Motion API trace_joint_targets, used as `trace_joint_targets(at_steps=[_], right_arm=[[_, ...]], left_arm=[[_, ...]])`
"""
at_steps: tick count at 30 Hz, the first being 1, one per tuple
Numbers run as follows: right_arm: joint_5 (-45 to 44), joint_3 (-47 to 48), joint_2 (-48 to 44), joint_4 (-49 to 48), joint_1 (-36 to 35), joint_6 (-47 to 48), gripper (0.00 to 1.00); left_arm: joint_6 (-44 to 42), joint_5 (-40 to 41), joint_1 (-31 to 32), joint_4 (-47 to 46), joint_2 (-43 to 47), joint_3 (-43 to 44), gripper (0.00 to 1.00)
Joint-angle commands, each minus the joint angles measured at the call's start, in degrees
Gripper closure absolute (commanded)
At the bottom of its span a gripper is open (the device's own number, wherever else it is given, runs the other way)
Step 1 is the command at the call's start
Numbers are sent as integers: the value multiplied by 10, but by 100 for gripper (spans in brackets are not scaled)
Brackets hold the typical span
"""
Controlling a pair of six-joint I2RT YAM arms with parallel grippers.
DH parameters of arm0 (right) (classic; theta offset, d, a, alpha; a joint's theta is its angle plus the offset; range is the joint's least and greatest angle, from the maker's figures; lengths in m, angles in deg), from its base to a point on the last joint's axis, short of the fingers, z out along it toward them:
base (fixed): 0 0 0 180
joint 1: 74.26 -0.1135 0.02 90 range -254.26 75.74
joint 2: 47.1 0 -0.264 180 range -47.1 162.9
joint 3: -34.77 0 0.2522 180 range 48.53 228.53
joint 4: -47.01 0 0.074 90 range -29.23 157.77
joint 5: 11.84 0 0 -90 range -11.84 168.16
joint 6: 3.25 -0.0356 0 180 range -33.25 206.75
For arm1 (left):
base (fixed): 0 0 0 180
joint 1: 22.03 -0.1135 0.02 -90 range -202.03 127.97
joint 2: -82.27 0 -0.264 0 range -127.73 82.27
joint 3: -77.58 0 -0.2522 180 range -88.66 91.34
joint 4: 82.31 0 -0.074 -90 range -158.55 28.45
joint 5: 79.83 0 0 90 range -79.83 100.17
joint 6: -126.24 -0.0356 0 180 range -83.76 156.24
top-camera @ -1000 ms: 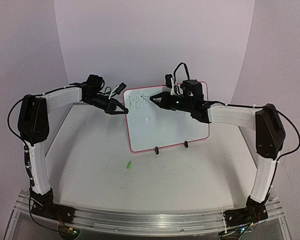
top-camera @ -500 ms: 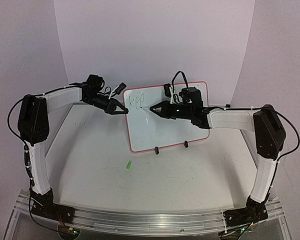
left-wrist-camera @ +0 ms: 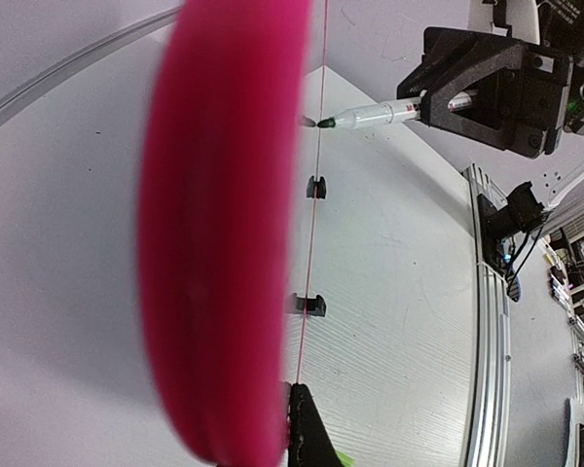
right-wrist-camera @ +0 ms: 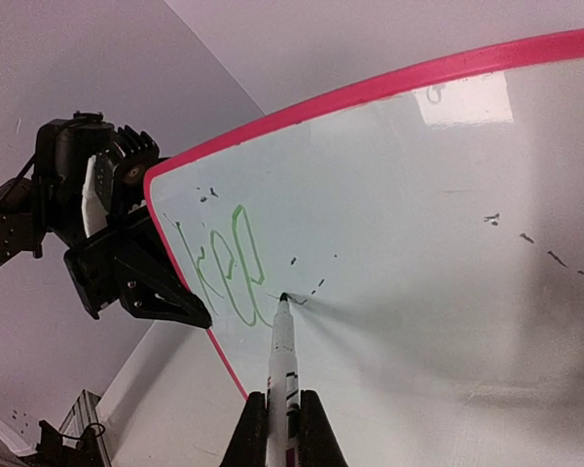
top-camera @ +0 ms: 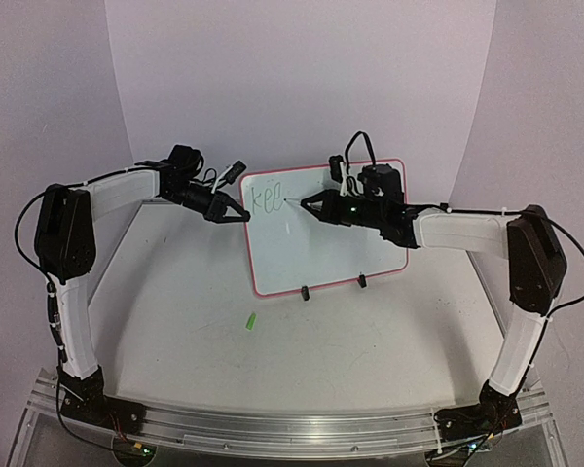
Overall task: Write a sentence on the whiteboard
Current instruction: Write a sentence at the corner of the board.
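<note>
Whiteboard [top-camera: 311,255] sentence barely begun. Green cap [top-camera: 250,320] lies in front; board propped mid-table. Left gripper [top-camera: 236,216] pinches its left rim, right gripper [top-camera: 316,205] pinches green marker [right-wrist-camera: 282,341], tip touching. Few green letters [top-camera: 266,201] top-left; most remains.

The whiteboard [top-camera: 326,233] stands on the table [top-camera: 175,292]; the left gripper [top-camera: 241,216] clamps its left edge, the right gripper's [top-camera: 310,205] marker [right-wrist-camera: 283,350] touches its upper-left face, and a small loose piece [top-camera: 250,320] lies before its lower-left corner
</note>
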Motion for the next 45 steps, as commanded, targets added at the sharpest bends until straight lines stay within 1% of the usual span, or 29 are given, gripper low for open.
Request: trace_joint_targets(at_steps=[1,11,22,32,45], right_arm=[[-7,20,-16,-17,2,5,100],[-4,45,2,-17,3,9,100],[-25,48,20,-6,4,7,100],[-29,11,11,3,4,8,100],[4,-48,-2,2,4,4,100]], left_arm=[[-26,20,2,-5,30,-5,100],[-27,21,2,-5,29,-4,100],[-28,22,2,-2,29,-5,100],[-28,22,2,-3,29,-4,100],[-29,25,2,-1,29,-3,100]])
